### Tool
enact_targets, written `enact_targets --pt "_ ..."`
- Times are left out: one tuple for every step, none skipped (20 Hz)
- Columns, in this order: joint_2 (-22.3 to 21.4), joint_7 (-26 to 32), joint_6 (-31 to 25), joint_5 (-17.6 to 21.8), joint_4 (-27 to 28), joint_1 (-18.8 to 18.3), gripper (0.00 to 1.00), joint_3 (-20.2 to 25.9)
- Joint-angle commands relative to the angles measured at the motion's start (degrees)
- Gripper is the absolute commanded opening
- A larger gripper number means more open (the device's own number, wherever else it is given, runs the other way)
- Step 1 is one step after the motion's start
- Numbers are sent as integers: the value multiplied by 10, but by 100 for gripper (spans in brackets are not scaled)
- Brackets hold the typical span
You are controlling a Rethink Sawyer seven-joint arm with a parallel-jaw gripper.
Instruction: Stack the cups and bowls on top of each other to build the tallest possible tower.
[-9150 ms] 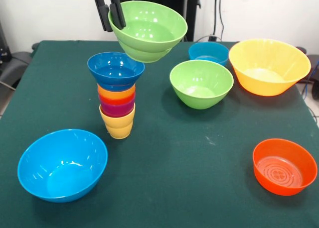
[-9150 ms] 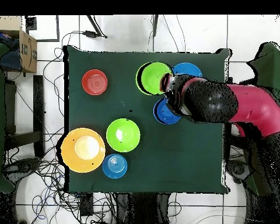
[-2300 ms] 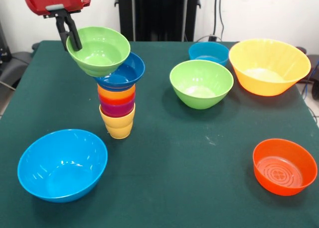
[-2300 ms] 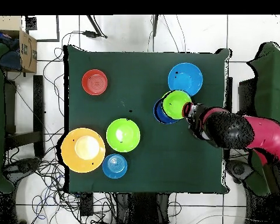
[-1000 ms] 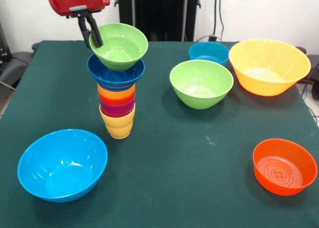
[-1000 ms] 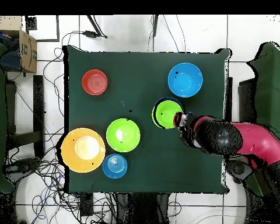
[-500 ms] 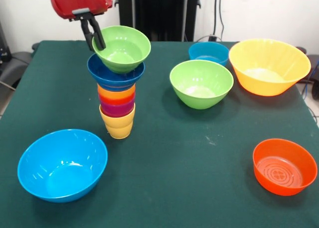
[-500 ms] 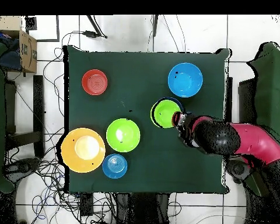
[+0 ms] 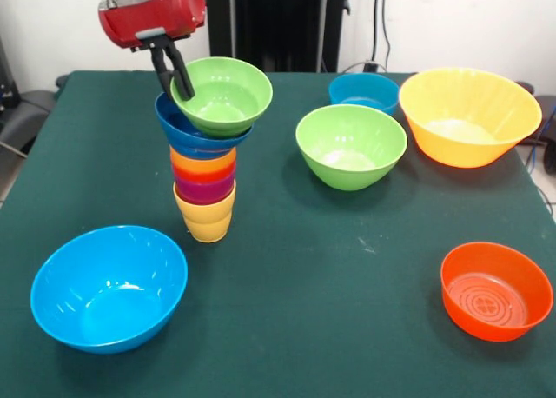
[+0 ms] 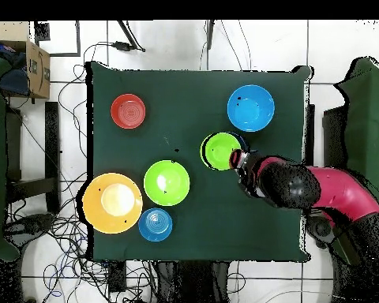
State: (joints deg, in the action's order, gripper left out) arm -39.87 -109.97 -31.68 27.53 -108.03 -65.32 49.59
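Observation:
The tower [image 9: 205, 176] stands left of the table's middle: a yellow cup at the base, then purple, red-orange and orange-yellow cups, and a dark blue bowl [image 9: 193, 130] on top, tilted. My gripper [image 9: 177, 78] is shut on the left rim of a small green bowl [image 9: 223, 95], which sits in the dark blue bowl, shifted to the right. In the overhead view the green bowl [image 10: 221, 150] covers most of the tower, with my gripper [image 10: 237, 159] at its edge.
Loose bowls on the green table [image 9: 330, 268]: a large light blue one [image 9: 109, 287] front left, a green one [image 9: 351, 146], a teal one [image 9: 363, 92], a large orange-yellow one [image 9: 469, 116] and an orange-red one [image 9: 496, 290] front right.
My gripper has carried the green bowl from left of the tower onto it and further right. The dark blue bowl, level half a second ago, now tilts.

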Motion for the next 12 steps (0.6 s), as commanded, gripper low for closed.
enact_targets --pt "16 78 17 68 -4 14 0 -12" --pt "17 83 14 68 -3 10 0 -10" --pt "17 85 14 68 -4 8 0 -10" --pt "19 89 11 68 -1 6 0 -8" --pt "19 91 12 69 -1 4 0 -7" --pt "21 97 5 67 6 3 0 -6" --pt "21 99 4 67 7 2 0 -6" --pt "23 104 -4 64 15 3 0 -5" --pt "22 106 -7 64 16 2 0 -5" --pt "22 109 -11 64 17 1 0 -5" --pt "22 111 -14 64 17 -1 0 -5" --pt "22 114 -17 64 18 -2 0 -5"
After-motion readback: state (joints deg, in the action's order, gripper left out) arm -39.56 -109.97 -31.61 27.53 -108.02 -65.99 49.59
